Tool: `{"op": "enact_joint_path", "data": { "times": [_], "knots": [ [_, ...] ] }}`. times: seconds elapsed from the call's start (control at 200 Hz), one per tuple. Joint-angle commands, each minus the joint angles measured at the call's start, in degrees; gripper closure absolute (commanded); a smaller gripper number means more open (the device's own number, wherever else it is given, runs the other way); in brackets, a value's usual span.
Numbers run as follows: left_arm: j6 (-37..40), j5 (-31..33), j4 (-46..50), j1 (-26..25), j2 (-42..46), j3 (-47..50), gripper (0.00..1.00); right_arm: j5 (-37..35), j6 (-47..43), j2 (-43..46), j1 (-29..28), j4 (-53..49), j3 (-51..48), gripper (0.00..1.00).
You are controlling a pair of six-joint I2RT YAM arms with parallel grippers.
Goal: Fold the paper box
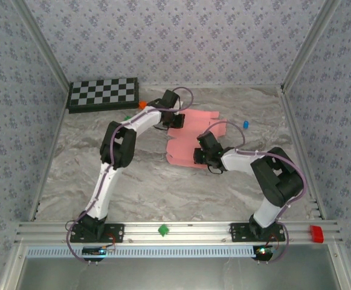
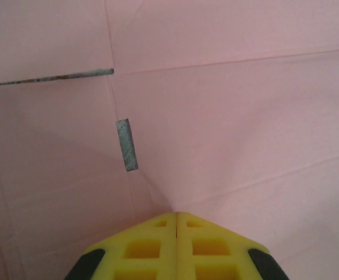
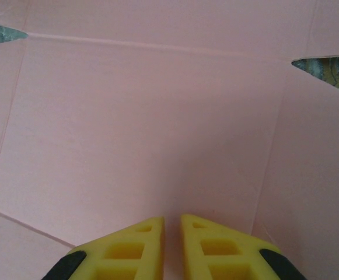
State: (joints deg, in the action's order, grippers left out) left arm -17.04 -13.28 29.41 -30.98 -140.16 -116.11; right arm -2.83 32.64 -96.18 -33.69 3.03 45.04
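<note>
1. One marbled grey table [image 1: 163, 187] has open room near and left.
2. The flat pink die-cut card paper box [image 1: 184, 148] lies mid-table, long axis running far-right to near-left.
3. Left gripper [image 2: 176, 217]: jaws closed together, tips on card.
4. Right gripper [image 3: 172, 221]: jaws a narrow slit apart.

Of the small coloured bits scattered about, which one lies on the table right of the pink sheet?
The blue piece, just off the paper box's right edge.
</note>
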Motion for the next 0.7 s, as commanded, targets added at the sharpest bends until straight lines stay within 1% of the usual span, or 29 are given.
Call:
{"op": "enact_joint_path", "data": {
  "times": [0.0,0.225,0.33,0.515,0.695],
  "knots": [
    [-0.13,0.66,2.52,-0.03,2.9,5.89,1.0,-1.96,1.06,-0.85,-0.19,-2.67,-0.91,0.84],
    [-1.38,1.59,0.34,-1.22,10.94,17.78,1.0,-3.29,0.97,2.4,0.0,-4.46,-4.6,0.84],
    [-2.38,-0.91,-2.92,-1.32,15.06,23.81,1.0,-3.94,1.02,3.47,0.29,-5.72,-5.29,0.84],
    [-6.14,-1.4,-5.41,-2.07,21.14,33.42,1.0,-5.87,0.43,3.39,1.16,-8.34,-3.39,0.84],
    [-11.24,-1.07,-9.41,-4.96,27.6,43.66,1.0,-7.71,-2.66,2.43,1.99,-11.4,0.0,0.84]
  ]
}}
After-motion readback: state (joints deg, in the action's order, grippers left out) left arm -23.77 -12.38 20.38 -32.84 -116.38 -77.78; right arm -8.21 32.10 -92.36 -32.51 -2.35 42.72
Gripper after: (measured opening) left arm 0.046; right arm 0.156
